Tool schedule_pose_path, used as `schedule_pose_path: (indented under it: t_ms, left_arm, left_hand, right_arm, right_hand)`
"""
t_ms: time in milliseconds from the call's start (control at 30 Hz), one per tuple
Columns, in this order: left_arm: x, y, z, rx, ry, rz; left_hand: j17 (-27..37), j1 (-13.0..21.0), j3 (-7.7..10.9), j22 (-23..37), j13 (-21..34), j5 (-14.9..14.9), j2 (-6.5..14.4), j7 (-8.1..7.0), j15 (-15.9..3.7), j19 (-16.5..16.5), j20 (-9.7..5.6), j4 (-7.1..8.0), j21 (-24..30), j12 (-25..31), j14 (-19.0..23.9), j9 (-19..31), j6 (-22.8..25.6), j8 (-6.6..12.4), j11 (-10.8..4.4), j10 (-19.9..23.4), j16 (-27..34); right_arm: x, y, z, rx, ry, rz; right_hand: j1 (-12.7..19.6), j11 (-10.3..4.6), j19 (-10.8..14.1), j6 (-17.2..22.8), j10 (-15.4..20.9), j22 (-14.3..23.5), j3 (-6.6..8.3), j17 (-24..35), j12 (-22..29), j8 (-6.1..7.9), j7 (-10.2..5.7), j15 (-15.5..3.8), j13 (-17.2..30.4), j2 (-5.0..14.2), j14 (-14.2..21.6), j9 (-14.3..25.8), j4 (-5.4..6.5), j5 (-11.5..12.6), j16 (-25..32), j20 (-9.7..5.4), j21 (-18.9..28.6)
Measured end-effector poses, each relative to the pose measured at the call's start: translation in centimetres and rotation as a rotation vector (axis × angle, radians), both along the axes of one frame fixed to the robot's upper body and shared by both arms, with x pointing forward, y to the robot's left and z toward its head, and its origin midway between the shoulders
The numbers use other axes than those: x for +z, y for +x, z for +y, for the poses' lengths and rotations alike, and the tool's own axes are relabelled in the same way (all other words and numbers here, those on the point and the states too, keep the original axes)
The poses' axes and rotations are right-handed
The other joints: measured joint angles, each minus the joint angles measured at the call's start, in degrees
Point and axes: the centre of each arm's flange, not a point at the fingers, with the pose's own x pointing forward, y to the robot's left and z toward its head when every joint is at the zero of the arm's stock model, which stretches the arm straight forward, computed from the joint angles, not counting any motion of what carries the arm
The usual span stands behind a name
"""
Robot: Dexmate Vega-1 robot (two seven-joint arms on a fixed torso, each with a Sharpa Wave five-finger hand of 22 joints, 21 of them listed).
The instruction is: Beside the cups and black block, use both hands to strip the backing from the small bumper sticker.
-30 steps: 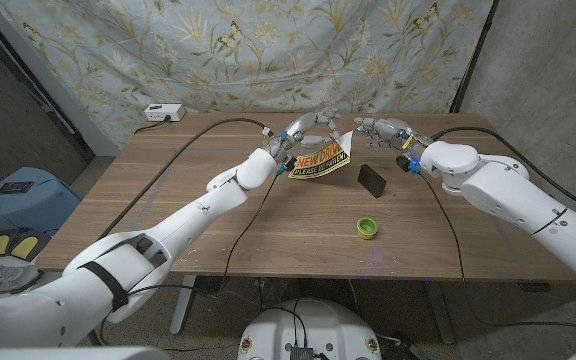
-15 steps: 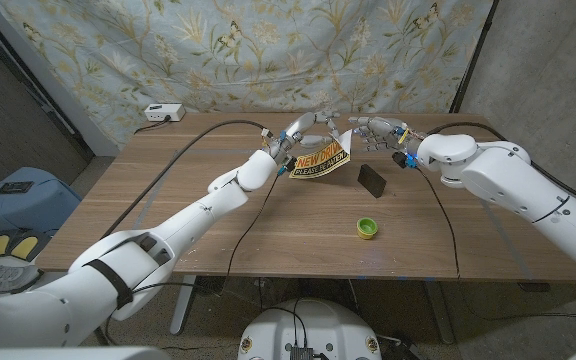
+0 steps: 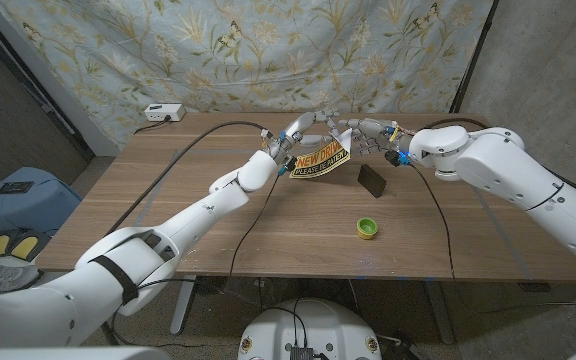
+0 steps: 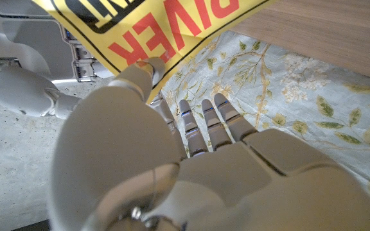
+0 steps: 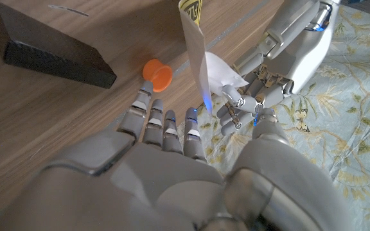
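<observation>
1. The left hand [image 3: 303, 132] held the small bumper sticker [image 3: 321, 160] up above the far part of the worktop [image 3: 208, 210], pinching it near the upper edge; the left wrist view showed a fingertip pressed on the yellow face.
2. Over the last second the right hand [image 3: 366, 131] had moved in from near the black block [image 3: 372, 179] side toward the sticker's upper right corner, while the sticker and left hand hardly shifted.
3. In the right wrist view the right hand's fingers [image 5: 166, 125] were spread and reaching at the sticker's white backing, whose corner looked curled; I could not tell whether thumb and finger had closed on it yet.
4. I judged this to be the approach for the peel: the backing seemed still on, so stripping was yet to come.
5. A green cup [image 3: 367, 227] sat nearer the front edge, well clear of the hands.
</observation>
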Motion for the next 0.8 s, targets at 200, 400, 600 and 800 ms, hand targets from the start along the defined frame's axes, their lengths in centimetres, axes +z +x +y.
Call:
schedule_pose_path:
  t_ms: [200,400,600,800]
  left_arm:
    - [-0.4,0.7,0.0,0.002,-0.010,0.011]
    - [-0.3,0.4,-0.1,-0.016,-0.018,-0.004]
    - [-0.5,0.8,-0.2,-0.019,-0.025,0.002]
    - [-0.6,0.8,-0.2,-0.026,-0.031,-0.001]
  left_hand:
    - [0.00,0.00,0.01,0.00,0.00,0.00,0.00,-0.02,-0.30,0.00,0.00,-0.01,0.00,0.00,0.30,-0.17,-0.02,0.40,-0.31,0.31,0.00]
    - [0.00,0.00,0.01,0.00,0.00,0.00,0.00,-0.10,-0.30,0.00,-0.04,-0.01,0.01,0.00,0.30,-0.16,-0.10,0.45,-0.30,0.30,0.00]
    - [0.00,0.00,0.01,0.00,0.01,0.00,0.00,-0.10,-0.61,0.09,-0.53,-0.01,0.01,-0.05,0.61,-0.29,-0.11,0.45,-0.50,0.50,0.00]
    - [0.01,0.01,0.02,-0.01,0.01,0.00,0.01,-0.11,-0.61,0.09,-0.52,-0.01,0.01,-0.44,0.61,-0.34,-0.11,0.45,-0.71,0.71,0.00]
  right_arm:
    - [-0.8,0.3,0.3,-0.015,-0.026,0.065]
    - [-0.6,0.5,0.6,-0.012,-0.032,0.069]
    - [-0.9,0.8,0.5,-0.024,-0.046,0.093]
    - [-1.0,0.9,0.5,-0.028,-0.049,0.099]
  right_hand:
    - [0.00,0.00,0.00,-0.61,0.00,0.00,-0.16,0.00,0.00,0.00,-0.02,-0.01,0.00,0.00,0.00,0.00,-0.15,0.00,0.00,0.00,0.00]
    - [0.22,0.00,0.00,-0.60,0.00,0.15,-0.16,-0.01,0.23,0.00,-0.02,-0.01,0.27,0.22,0.00,-0.01,-0.15,0.00,0.00,0.00,0.00]
    - [0.45,0.00,0.01,-0.24,0.00,0.15,-0.33,0.27,0.23,0.45,-0.32,-0.01,0.29,0.46,0.00,0.26,0.02,0.00,0.00,-0.01,0.00]
    - [0.98,-0.01,0.01,1.74,0.01,0.15,-0.71,0.27,0.23,0.66,0.04,0.05,0.54,0.98,0.07,1.01,-0.23,0.00,0.00,-0.01,0.00]
